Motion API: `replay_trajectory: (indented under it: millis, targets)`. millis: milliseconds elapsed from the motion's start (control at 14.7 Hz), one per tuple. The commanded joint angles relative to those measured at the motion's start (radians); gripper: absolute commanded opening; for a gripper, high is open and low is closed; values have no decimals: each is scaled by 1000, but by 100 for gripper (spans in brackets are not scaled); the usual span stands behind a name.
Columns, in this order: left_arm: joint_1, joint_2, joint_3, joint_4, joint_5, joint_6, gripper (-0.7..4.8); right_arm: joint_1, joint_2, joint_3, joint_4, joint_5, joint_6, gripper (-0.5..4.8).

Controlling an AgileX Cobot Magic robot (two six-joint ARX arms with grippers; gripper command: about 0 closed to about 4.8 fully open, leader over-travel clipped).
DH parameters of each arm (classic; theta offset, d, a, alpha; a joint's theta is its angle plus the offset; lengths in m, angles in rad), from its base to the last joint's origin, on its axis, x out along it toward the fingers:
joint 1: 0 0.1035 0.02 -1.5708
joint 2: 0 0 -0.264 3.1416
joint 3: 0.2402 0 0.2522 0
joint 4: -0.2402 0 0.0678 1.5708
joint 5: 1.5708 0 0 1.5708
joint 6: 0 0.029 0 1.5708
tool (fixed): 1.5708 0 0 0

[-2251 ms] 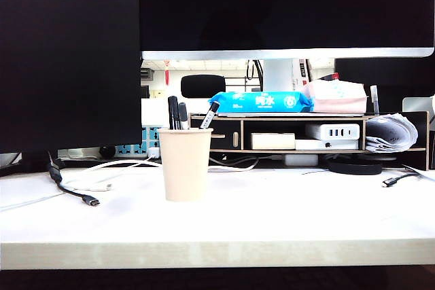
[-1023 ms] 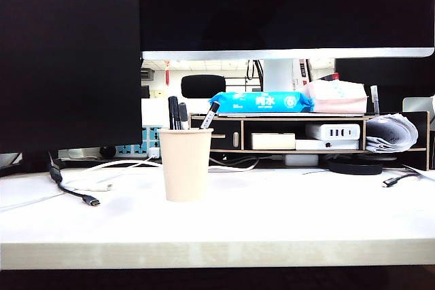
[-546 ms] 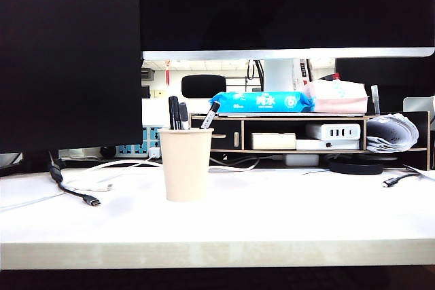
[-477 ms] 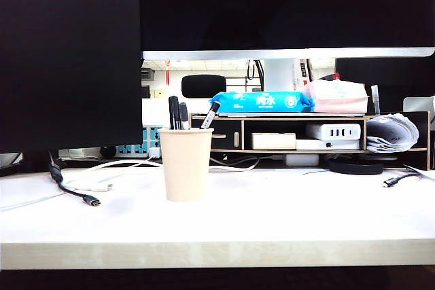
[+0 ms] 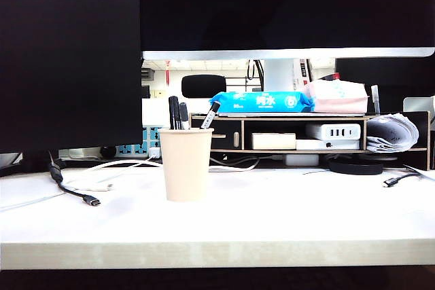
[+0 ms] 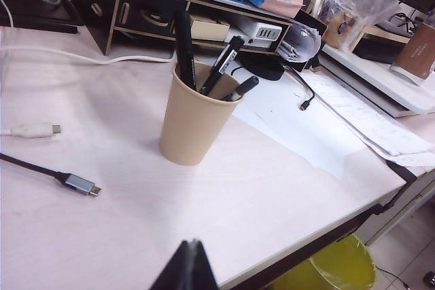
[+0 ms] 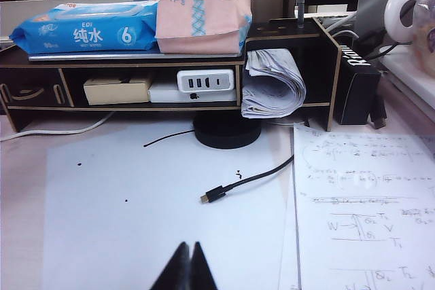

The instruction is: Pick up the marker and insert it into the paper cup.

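The cream paper cup (image 5: 185,164) stands upright on the white table, left of centre. The all-black marker (image 5: 172,112) stands in it with two other pens, its top above the rim. The left wrist view shows the paper cup (image 6: 192,125) from above, with the marker (image 6: 183,45) leaning against the rim's far side. My left gripper (image 6: 192,244) is shut and empty, hovering near the table's front edge, well short of the cup. My right gripper (image 7: 188,246) is shut and empty above white paper, the cup out of its view. Neither gripper shows in the exterior view.
A black USB-C cable (image 5: 76,195) and a white cable (image 6: 30,130) lie left of the cup. A wooden desk shelf (image 5: 309,134) with a blue wipes pack (image 5: 262,102) stands behind. A second cable (image 7: 245,183) and written sheets (image 7: 367,195) lie right. A yellow bin (image 6: 336,268) sits below the table edge.
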State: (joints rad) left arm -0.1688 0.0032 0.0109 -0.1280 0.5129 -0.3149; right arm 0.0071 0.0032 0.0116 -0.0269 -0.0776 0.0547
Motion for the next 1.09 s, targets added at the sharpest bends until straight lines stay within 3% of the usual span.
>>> replay_trajectory:
  millis: [68, 955, 1023, 1091]
  targets:
    - [2, 0, -1, -13, 4, 1, -5, 2, 0, -5, 29, -3, 2, -2]
    - [2, 0, -1, -13, 4, 1, -5, 1, 0, -4, 1, -3, 1, -1]
    - [2, 0, -1, -13, 1, 9, -5, 1, 0, -4, 1, -3, 1, -1]
    - [2, 0, -1, -13, -32, 108, -5, 1, 0, -4, 1, -3, 1, -1]
